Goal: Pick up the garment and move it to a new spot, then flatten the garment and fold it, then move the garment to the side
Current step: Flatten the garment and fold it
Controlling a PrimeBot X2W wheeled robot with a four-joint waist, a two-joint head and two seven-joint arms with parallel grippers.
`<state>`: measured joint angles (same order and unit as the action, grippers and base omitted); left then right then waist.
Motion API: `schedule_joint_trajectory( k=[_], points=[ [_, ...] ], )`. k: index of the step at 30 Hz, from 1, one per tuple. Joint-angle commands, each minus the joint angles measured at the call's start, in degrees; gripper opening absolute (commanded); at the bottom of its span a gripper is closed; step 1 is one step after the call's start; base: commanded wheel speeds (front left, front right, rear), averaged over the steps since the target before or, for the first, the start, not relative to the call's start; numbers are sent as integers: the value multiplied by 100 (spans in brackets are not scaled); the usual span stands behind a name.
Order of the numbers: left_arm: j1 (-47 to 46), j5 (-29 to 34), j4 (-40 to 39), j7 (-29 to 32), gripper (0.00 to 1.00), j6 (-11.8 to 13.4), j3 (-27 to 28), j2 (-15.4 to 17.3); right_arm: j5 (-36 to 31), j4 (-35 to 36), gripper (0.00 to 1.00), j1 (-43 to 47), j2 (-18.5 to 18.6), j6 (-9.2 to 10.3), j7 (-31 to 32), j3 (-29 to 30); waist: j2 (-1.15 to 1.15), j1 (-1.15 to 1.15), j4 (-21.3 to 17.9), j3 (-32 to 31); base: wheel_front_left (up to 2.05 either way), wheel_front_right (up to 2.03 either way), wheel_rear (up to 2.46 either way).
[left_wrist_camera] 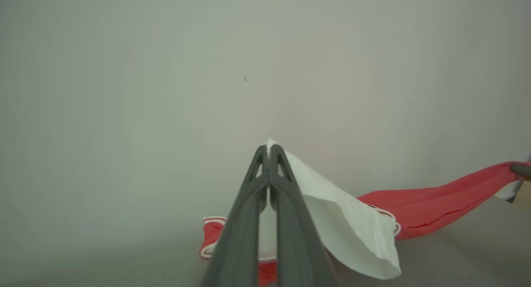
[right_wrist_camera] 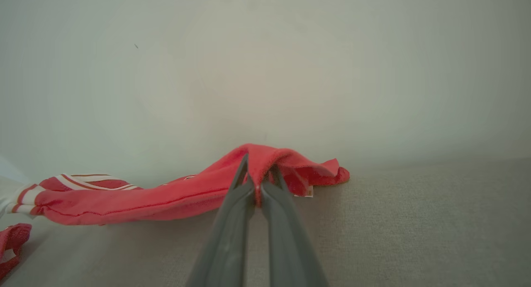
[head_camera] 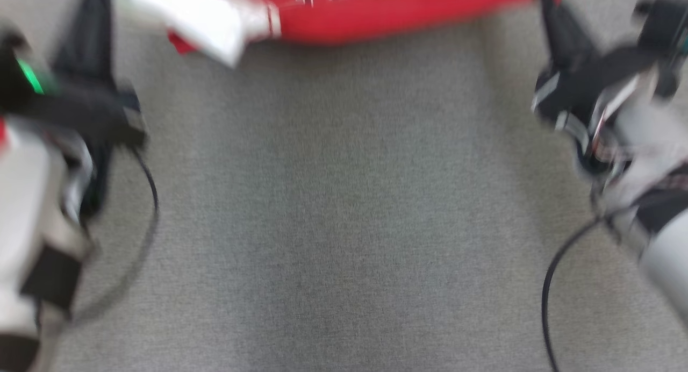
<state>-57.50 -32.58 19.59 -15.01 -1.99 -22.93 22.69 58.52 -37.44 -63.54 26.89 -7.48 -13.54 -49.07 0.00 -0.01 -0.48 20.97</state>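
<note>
Garment, red and white, hangs stretched between both claws above the grey counter. The left claw pinches its white sleeve and the right claw its red edge. This is likely the moving step; next it must be laid down taut.

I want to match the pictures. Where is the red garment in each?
Head view: red garment along the top edge.
Left wrist view: bottom middle to right, white part in the left gripper.
Right wrist view: left to middle, red edge in the right gripper.
Shared landmark: the grey surface below it.
</note>
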Motion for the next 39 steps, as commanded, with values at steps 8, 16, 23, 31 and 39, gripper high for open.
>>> schedule_joint_trajectory(
  k=[8, 16, 23, 31, 39],
  points=[
    [2392, -384, -1450, -25, 0, 584, 365, -83, 109, 683, 0, 1654, 205, -3, -149, -41, 0, 1, -17, -689, 0, 0, 0],
    [4190, -335, -2172, -25, 0, 815, 634, -553, -42, 1025, 0, 3011, 352, -3, -167, 407, 0, 1, 73, -1056, 0, 0, 0],
    [5587, -339, -2168, -26, 0, 663, 1043, -1315, -351, 1321, 0, 4435, 395, -3, -164, 1020, 0, 1, 162, -1421, 0, 0, 0],
    [6392, -230, -2046, -26, 0, 422, 1220, -1726, -740, 1595, 0, 5379, 349, -3, 87, 1534, 0, 1, 256, -1666, 0, 0, 0],
    [6662, -62, -1976, -26, 0, 281, 1248, -1827, -1222, 2027, 0, 6016, 147, -2, 559, 2203, 0, 1, 278, -1688, 0, 0, 0]
  ],
)
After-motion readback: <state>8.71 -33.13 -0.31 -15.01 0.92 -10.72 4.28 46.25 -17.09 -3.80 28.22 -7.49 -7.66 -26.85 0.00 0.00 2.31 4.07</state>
